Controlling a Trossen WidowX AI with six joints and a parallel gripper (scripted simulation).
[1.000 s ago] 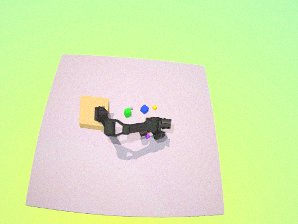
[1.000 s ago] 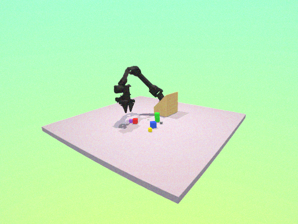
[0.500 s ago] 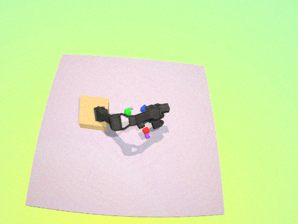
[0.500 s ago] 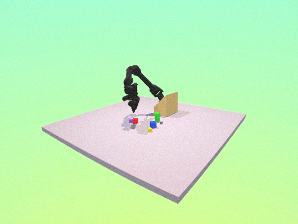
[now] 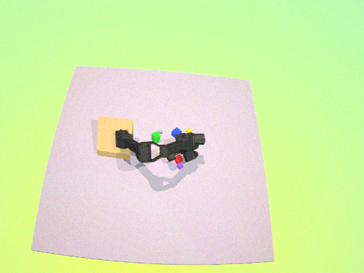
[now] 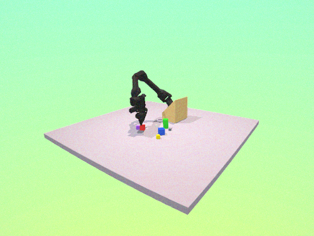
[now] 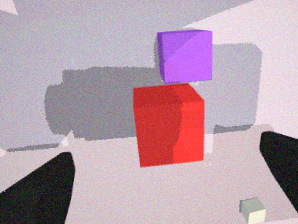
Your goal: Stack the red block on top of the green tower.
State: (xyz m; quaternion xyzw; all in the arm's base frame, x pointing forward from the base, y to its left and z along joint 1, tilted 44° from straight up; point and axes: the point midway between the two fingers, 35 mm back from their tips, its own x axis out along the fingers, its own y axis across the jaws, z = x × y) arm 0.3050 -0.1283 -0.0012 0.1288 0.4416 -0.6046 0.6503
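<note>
The red block (image 5: 178, 158) (image 6: 142, 127) (image 7: 168, 124) lies on the table, close to a small purple cube (image 5: 180, 166) (image 6: 137, 127) (image 7: 185, 55). My gripper (image 6: 141, 122) (image 7: 169, 151) is open and empty. It hangs just above the red block, with its two dark fingers spread to either side of the block in the wrist view.
A blue block (image 5: 176, 132) (image 6: 161, 130) and a small yellow cube (image 5: 188, 130) (image 6: 158, 136) lie beside the tower. A tiny pale cube (image 7: 253, 211) lies near the right finger. The tan wedge base (image 5: 110, 137) (image 6: 177, 111) holds the arm.
</note>
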